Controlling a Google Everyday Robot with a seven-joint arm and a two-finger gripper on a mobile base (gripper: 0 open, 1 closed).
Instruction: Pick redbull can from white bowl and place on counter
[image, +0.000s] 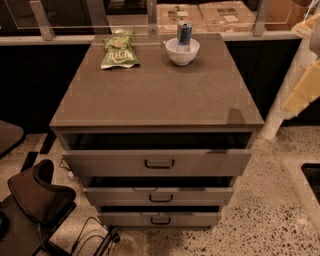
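Camera view looks down on the worktop (160, 95), where the can (184, 33) stands upright in the bowl (182, 56) near the far edge (a little right of middle). A green bag (119, 50) lies flat left of the bowl, apart from it. The gripper (303, 90) hangs at the right edge of view, off the worktop and well apart from the can; whether it is open I cannot tell. The drawers (159, 162) below stand ajar.

A green snack bag (119, 50) is lying flat over at the far left. Cardboard boxes (205, 12) are sitting behind the glass partition (65, 15). A black chair (35, 197) is standing on the speckled floor (280, 200), with cables (92, 235) trailing beside it.
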